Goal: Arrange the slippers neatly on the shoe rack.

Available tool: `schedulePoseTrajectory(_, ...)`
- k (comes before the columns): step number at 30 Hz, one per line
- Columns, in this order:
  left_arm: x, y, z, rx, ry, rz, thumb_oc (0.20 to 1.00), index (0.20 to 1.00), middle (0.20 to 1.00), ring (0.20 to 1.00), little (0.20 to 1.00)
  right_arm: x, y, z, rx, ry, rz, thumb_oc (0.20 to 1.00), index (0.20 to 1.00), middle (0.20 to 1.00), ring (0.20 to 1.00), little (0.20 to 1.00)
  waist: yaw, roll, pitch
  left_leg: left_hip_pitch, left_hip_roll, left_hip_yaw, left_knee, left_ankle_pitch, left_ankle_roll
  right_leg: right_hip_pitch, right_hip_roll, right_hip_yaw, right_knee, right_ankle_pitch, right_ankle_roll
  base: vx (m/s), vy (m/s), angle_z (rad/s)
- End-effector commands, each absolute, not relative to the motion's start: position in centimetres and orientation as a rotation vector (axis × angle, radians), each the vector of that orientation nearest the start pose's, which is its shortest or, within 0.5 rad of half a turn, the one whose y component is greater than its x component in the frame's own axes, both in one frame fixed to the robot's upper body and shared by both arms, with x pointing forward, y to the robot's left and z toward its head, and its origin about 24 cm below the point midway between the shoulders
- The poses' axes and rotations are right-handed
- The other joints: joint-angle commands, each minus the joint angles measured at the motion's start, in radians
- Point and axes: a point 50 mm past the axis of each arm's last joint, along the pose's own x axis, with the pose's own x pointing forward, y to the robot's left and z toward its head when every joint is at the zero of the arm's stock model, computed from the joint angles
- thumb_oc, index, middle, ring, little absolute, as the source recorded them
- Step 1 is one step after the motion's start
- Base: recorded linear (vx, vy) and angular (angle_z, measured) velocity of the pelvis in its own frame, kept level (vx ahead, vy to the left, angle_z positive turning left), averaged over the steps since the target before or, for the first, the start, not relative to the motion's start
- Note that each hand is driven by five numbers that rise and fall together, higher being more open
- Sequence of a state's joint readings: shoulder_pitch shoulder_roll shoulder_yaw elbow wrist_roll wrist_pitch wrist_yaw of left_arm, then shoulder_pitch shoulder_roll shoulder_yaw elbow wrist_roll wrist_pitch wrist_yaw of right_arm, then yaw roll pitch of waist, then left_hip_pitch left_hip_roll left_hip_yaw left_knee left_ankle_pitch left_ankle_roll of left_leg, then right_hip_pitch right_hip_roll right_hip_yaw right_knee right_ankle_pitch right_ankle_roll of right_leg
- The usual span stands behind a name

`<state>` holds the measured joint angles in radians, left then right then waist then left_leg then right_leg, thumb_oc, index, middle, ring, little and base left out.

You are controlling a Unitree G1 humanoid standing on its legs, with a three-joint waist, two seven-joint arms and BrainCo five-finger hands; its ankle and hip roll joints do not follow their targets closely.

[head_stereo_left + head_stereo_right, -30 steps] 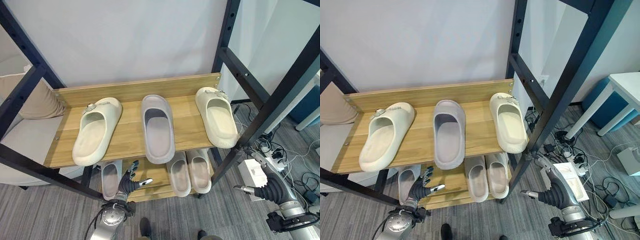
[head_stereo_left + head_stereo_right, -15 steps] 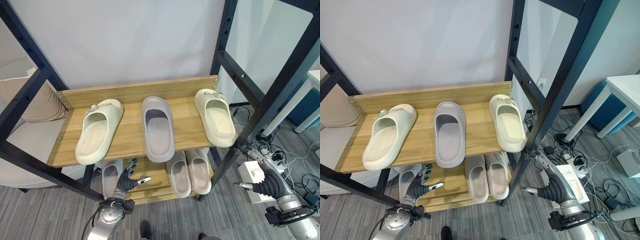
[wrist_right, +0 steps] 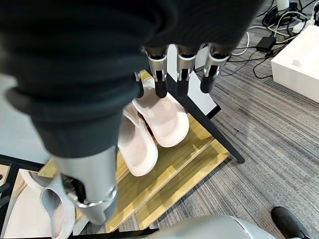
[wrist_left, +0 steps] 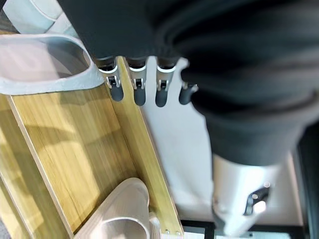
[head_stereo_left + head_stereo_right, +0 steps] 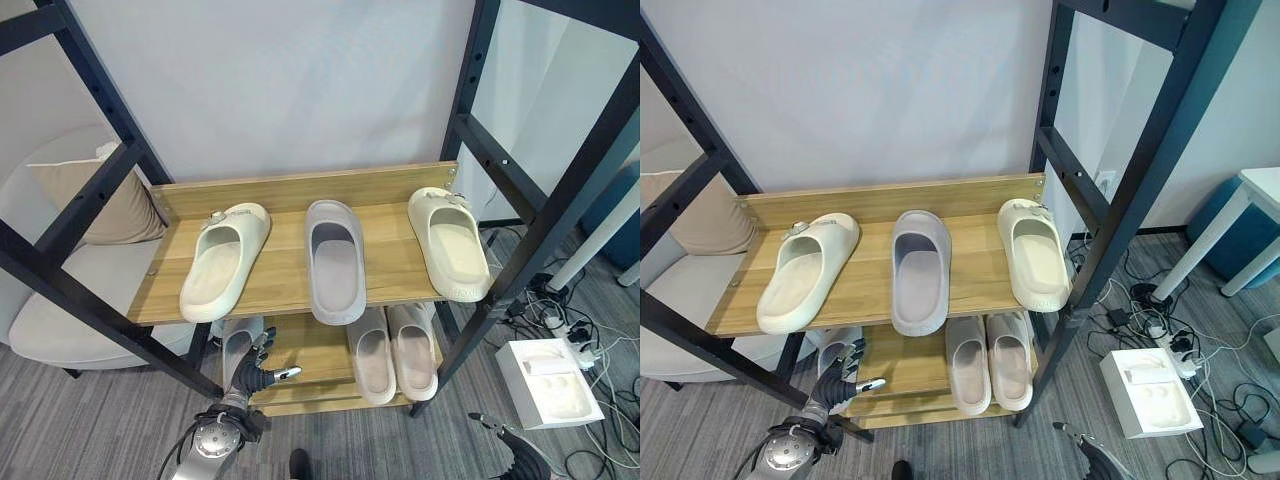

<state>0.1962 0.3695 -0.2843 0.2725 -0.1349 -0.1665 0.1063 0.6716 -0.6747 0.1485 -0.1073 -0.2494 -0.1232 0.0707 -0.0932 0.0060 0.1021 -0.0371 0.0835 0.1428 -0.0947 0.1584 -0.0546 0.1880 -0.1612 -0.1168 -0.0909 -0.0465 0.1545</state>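
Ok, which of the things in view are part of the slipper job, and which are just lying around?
Job:
- shoe rack
- left cream slipper, grey slipper, right cream slipper on the top shelf
- pale pair and single slipper on the lower shelf
- left hand and right hand, both open and empty

Lying about:
- white box
- cables
- cushion

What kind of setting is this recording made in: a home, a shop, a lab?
Most likely an office or lab room staged as a home entryway. A wooden shoe rack in a black metal frame holds slippers, with a cushioned seat beside it, but the grey carpet carries loose cables and a white box.
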Motion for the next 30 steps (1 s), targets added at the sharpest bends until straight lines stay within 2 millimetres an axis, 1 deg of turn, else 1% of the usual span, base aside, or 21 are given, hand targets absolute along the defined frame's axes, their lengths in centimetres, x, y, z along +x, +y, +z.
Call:
schedulePoseTrajectory(1,21.4,19.3,-1.7,0.307,0.18,-0.113,1.0,1.0,1.0,1.0,1.0,12.6,-21.3,0.9,-0.784,0.238,0.413,1.0,1.0,1.0,1.0,1.0,0.034,-0.024,0.032,0.107,0.009,-0.001,0.007,-0.172,-0.01,-0.07,-0.025,-0.053,0.004,0.032,0.028,0.0,0.0,0.0)
schedulePoseTrajectory(2,21.4,19.1,-1.7,0.306,0.175,-0.108,1.0,1.0,1.0,1.0,1.0,13.5,-19.9,1.9,-0.77,0.142,0.43,1.0,1.0,1.0,1.0,1.0,0.038,-0.023,0.034,0.107,0.007,-0.003,0.007,-0.172,-0.009,-0.071,-0.025,-0.053,0.004,0.032,0.027,0.0,0.0,0.0)
schedulePoseTrajectory(3,21.5,19.0,-1.6,0.303,0.171,-0.107,1.0,1.0,1.0,1.0,1.0,14.1,-19.1,2.6,-0.769,0.083,0.443,1.0,1.0,1.0,1.0,1.0,0.041,-0.022,0.034,0.106,0.008,-0.005,0.007,-0.171,-0.009,-0.071,-0.025,-0.054,0.004,0.032,0.027,0.0,0.0,0.0)
schedulePoseTrajectory(4,21.5,19.0,-1.6,0.303,0.171,-0.105,1.0,1.0,1.0,1.0,1.0,14.1,-19.1,2.6,-0.769,0.082,0.444,1.0,1.0,1.0,1.0,1.0,0.04,-0.023,0.035,0.106,0.008,-0.005,0.007,-0.171,-0.009,-0.071,-0.025,-0.054,0.004,0.031,0.027,0.0,0.0,0.0)
schedulePoseTrajectory(5,21.7,18.8,-1.6,0.306,0.165,-0.101,1.0,1.0,1.0,1.0,1.0,14.7,-17.0,4.1,-0.727,-0.041,0.493,1.0,1.0,1.0,1.0,1.0,0.046,-0.021,0.033,0.106,0.007,-0.007,0.007,-0.171,-0.011,-0.071,-0.024,-0.056,0.004,0.031,0.027,0.01,0.018,0.05)
schedulePoseTrajectory(7,21.9,18.4,-1.7,0.303,0.161,-0.101,1.0,1.0,1.0,1.0,1.0,14.9,-15.3,5.3,-0.692,-0.131,0.557,1.0,1.0,1.0,1.0,1.0,0.051,-0.022,0.031,0.106,0.007,-0.011,0.007,-0.171,-0.012,-0.069,-0.023,-0.06,0.004,0.03,0.026,0.01,0.016,0.14)
schedulePoseTrajectory(10,22.2,18.2,-1.7,0.312,0.151,-0.097,1.0,1.0,1.0,1.0,1.0,14.6,-13.4,7.0,-0.663,-0.247,0.66,1.0,1.0,1.0,1.0,1.0,0.055,-0.025,0.027,0.106,0.009,-0.017,0.007,-0.172,-0.015,-0.067,-0.021,-0.064,0.004,0.027,0.024,0.01,0.006,0.11)
schedulePoseTrajectory(13,22.3,18.1,-1.7,0.319,0.15,-0.097,1.0,1.0,1.0,1.0,1.0,14.1,-12.6,8.0,-0.685,-0.32,0.717,1.0,1.0,1.0,1.0,1.0,0.056,-0.029,0.021,0.108,0.011,-0.019,0.007,-0.174,-0.017,-0.062,-0.018,-0.069,0.004,0.023,0.023,0.01,0.0,0.03)
schedulePoseTrajectory(17,22.3,18.4,-1.6,0.33,0.141,-0.071,1.0,1.0,1.0,1.0,1.0,13.6,-12.4,9.9,-0.724,-0.447,0.7,1.0,1.0,1.0,1.0,1.0,0.056,-0.034,0.014,0.113,0.013,-0.019,0.007,-0.176,-0.018,-0.055,-0.015,-0.069,0.004,0.02,0.022,0.01,-0.003,0.02)
schedulePoseTrajectory(19,22.3,18.5,-1.5,0.336,0.132,-0.062,1.0,1.0,1.0,1.0,1.0,13.0,-12.6,11.3,-0.759,-0.529,0.677,1.0,1.0,1.0,1.0,1.0,0.053,-0.033,0.009,0.116,0.015,-0.021,0.007,-0.175,-0.02,-0.053,-0.013,-0.07,0.004,0.018,0.022,0.0,0.0,0.0)
schedulePoseTrajectory(22,21.9,18.7,-1.6,0.343,0.132,-0.054,1.0,1.0,1.0,1.0,1.0,12.4,-13.4,12.7,-0.808,-0.618,0.606,1.0,1.0,1.0,1.0,1.0,0.048,-0.031,0.006,0.117,0.018,-0.019,0.007,-0.173,-0.023,-0.053,-0.01,-0.07,0.004,0.018,0.023,0.0,0.0,0.0)
schedulePoseTrajectory(23,21.8,18.9,-1.7,0.347,0.135,-0.042,1.0,1.0,1.0,1.0,1.0,12.3,-13.8,13.5,-0.842,-0.673,0.57,1.0,1.0,1.0,1.0,1.0,0.044,-0.029,0.004,0.118,0.02,-0.017,0.007,-0.171,-0.025,-0.054,-0.009,-0.069,0.004,0.02,0.024,0.0,0.0,0.0)
schedulePoseTrajectory(25,21.5,19.0,-1.8,0.345,0.137,-0.032,1.0,1.0,1.0,1.0,1.0,12.4,-14.5,14.5,-0.889,-0.756,0.476,1.0,1.0,1.0,1.0,1.0,0.038,-0.027,0.0,0.118,0.023,-0.014,0.007,-0.17,-0.027,-0.057,-0.008,-0.067,0.004,0.02,0.026,0.0,0.0,0.0)
schedulePoseTrajectory(26,21.5,19.0,-1.8,0.345,0.136,-0.033,1.0,1.0,1.0,1.0,1.0,12.4,-14.5,14.5,-0.89,-0.757,0.474,1.0,1.0,1.0,1.0,1.0,0.039,-0.027,0.0,0.118,0.023,-0.014,0.007,-0.17,-0.027,-0.057,-0.008,-0.067,0.004,0.021,0.026,0.0,0.0,0.0)
schedulePoseTrajectory(27,21.2,19.2,-2.1,0.344,0.148,-0.014,1.0,1.0,1.0,1.0,1.0,12.9,-15.2,15.8,-0.941,-0.871,0.326,1.0,1.0,1.0,1.0,1.0,0.035,-0.023,-0.003,0.117,0.026,-0.011,0.007,-0.168,-0.028,-0.059,-0.008,-0.066,0.004,0.022,0.028,-0.01,0.009,-0.03)
schedulePoseTrajectory(28,21.2,19.2,-2.1,0.344,0.148,-0.015,1.0,1.0,1.0,1.0,1.0,12.9,-15.3,15.8,-0.941,-0.871,0.325,1.0,1.0,1.0,1.0,1.0,0.036,-0.022,-0.003,0.117,0.026,-0.011,0.007,-0.168,-0.028,-0.059,-0.008,-0.066,0.004,0.022,0.028,0.0,0.0,0.0)
schedulePoseTrajectory(30,21.1,18.9,-2.1,0.337,0.147,-0.016,1.0,1.0,1.0,1.0,1.0,13.3,-15.5,16.4,-0.964,-0.93,0.248,1.0,1.0,1.0,1.0,1.0,0.035,-0.019,-0.007,0.117,0.027,-0.01,0.007,-0.168,-0.028,-0.06,-0.008,-0.067,0.004,0.023,0.029,0.0,0.005,-0.03)
